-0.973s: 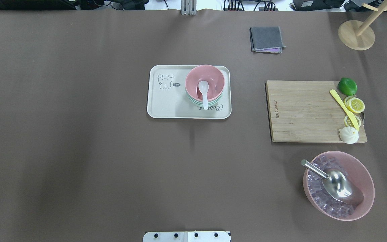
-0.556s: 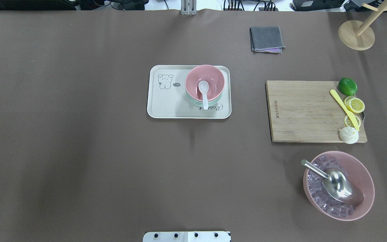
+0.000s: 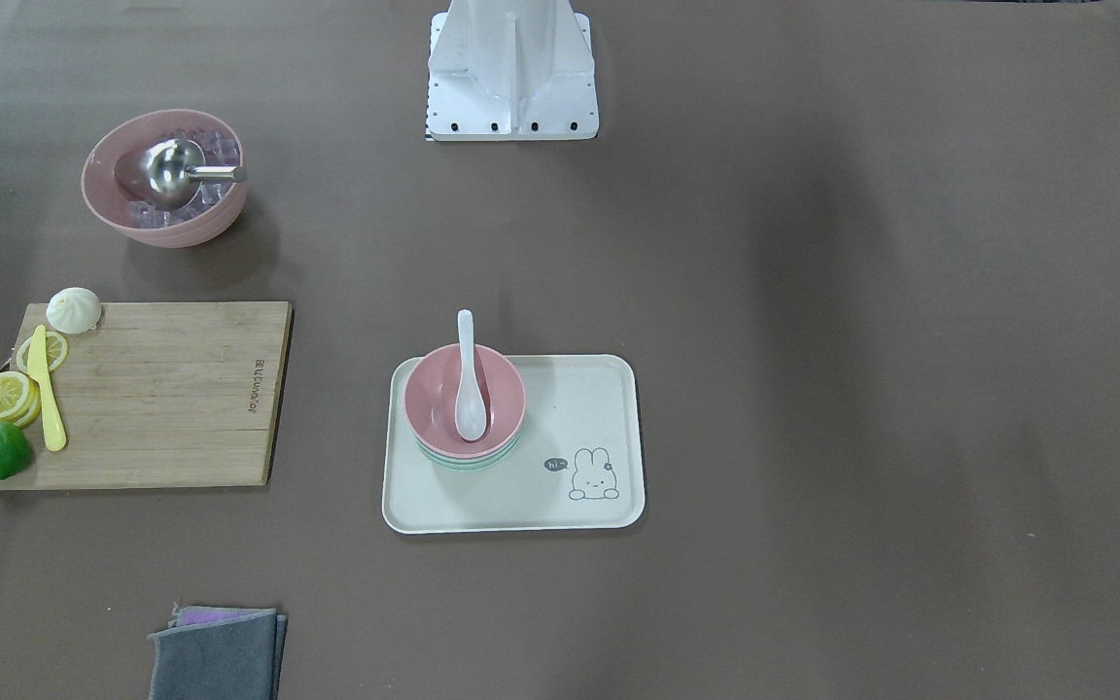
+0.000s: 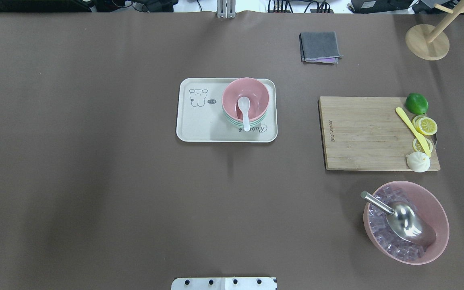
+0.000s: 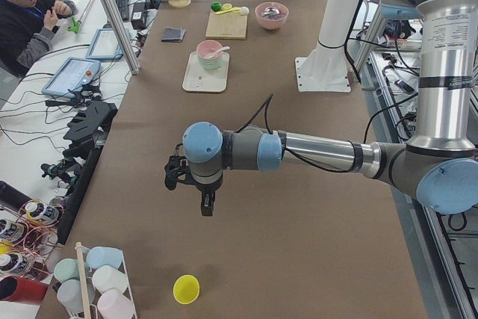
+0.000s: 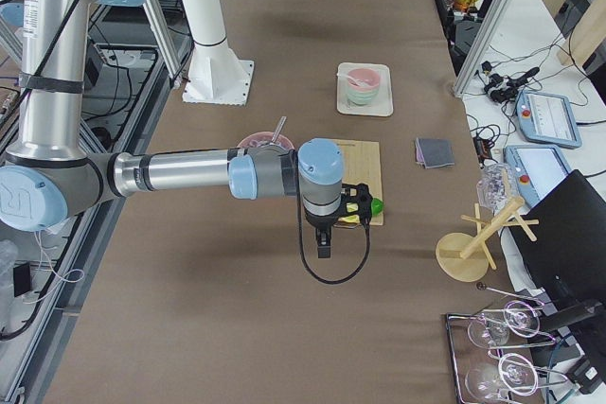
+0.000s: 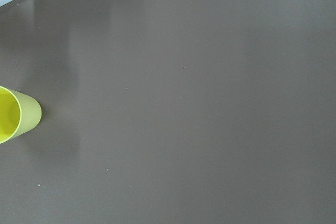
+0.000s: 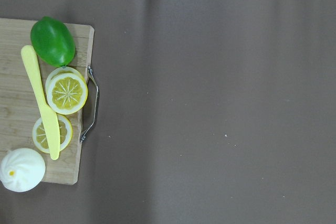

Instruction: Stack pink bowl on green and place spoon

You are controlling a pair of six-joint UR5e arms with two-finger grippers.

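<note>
A pink bowl [image 4: 256, 96] sits nested on a green bowl [image 4: 230, 120] on the right part of a cream tray [image 4: 199, 129] at the table's middle. A white spoon [image 4: 244, 112] lies in the pink bowl with its handle over the rim. The stack also shows in the front view: pink bowl [image 3: 438, 399], spoon [image 3: 468, 379]. My left gripper [image 5: 208, 203] hangs over bare table far from the tray. My right gripper [image 6: 324, 248] hangs beside the cutting board. Both show only in the side views, so I cannot tell whether they are open or shut.
A wooden cutting board [image 4: 361, 133] carries a lime [image 4: 416, 103], lemon slices, a yellow knife [image 4: 412, 129] and a bun. A large pink bowl [image 4: 437, 209] holds ice cubes and a metal scoop. A grey cloth [image 4: 320, 46] and a wooden stand [image 4: 427, 42] lie at the back. A yellow cup [image 7: 16, 116] stands near the left gripper.
</note>
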